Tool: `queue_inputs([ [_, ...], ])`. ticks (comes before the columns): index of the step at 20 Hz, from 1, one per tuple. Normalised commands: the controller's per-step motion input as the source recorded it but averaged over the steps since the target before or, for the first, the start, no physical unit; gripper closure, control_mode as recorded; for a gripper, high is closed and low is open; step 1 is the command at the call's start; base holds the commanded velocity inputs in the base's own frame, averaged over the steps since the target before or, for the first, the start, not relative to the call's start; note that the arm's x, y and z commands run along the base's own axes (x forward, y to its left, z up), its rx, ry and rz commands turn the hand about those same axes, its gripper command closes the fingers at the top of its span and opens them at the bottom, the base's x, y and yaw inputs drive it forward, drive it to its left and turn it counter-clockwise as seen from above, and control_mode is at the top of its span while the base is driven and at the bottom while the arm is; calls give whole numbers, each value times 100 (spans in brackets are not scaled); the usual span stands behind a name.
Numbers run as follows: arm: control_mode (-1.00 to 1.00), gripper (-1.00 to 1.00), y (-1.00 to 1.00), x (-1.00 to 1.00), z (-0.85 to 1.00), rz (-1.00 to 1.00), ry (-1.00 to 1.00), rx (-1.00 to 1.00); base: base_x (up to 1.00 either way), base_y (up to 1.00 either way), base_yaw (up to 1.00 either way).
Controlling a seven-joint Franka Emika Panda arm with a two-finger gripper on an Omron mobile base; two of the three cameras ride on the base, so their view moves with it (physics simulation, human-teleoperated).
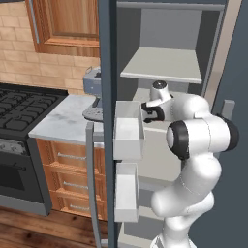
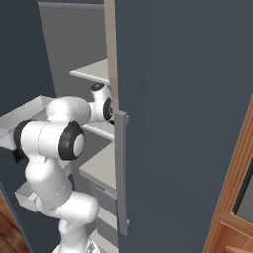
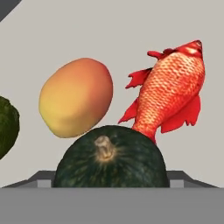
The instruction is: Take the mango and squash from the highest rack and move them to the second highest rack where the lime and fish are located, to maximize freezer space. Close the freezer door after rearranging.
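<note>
Nearest my hand camera sits the dark green, almost black round squash, stem facing me, my fingertips showing on either side of it, but I cannot tell whether they pinch it or stand apart. Beyond it on the pale grey shelf lie the yellow-orange rounded mango and the red-orange scaly fish; what looks like the olive-green lime shows at the left edge.

Left base view behind my arm's left, facing the open freezer shelves, right base view behind my right, sharing those shelves, hand view pressed close to the squash, mango and fish.
</note>
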Motion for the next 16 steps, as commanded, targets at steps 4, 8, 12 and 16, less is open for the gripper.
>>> queue_inputs([
  [4,-100,-100,-1,5,-33,0,0,0,0,0,0],
  [8,-100,-100,0,-21,-15,0,-3,0,0,0,0],
  [12,-100,-100,0,-59,2,0,-16,1,0,0,0],
  [16,-100,-100,4,-49,4,0,-8,0,0,0,0],
])
